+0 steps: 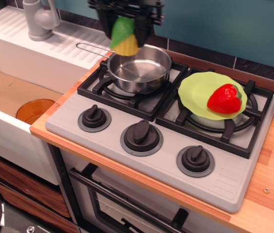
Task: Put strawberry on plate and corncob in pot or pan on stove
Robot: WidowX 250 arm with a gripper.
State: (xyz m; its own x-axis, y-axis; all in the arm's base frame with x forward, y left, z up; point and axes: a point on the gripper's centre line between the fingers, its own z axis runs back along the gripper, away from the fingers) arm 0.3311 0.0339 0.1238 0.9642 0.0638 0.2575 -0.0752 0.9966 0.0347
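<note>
My gripper (126, 35) is at the top of the view, shut on the corncob (125, 38), yellow end down and green husk up. It hangs over the back-left rim of the steel saucepan (139, 68), which sits empty on the left burner of the grey stove (166, 145). The pan's wire handle (91, 47) points left. The red strawberry (224, 99) lies on the lime-green plate (197, 92) on the right burner.
Three black knobs (141, 132) line the stove's front. A white sink with a grey tap (39, 19) lies to the left, with an orange bowl (35, 109) in the basin. A teal wall panel stands behind; wooden counter (273, 165) to the right.
</note>
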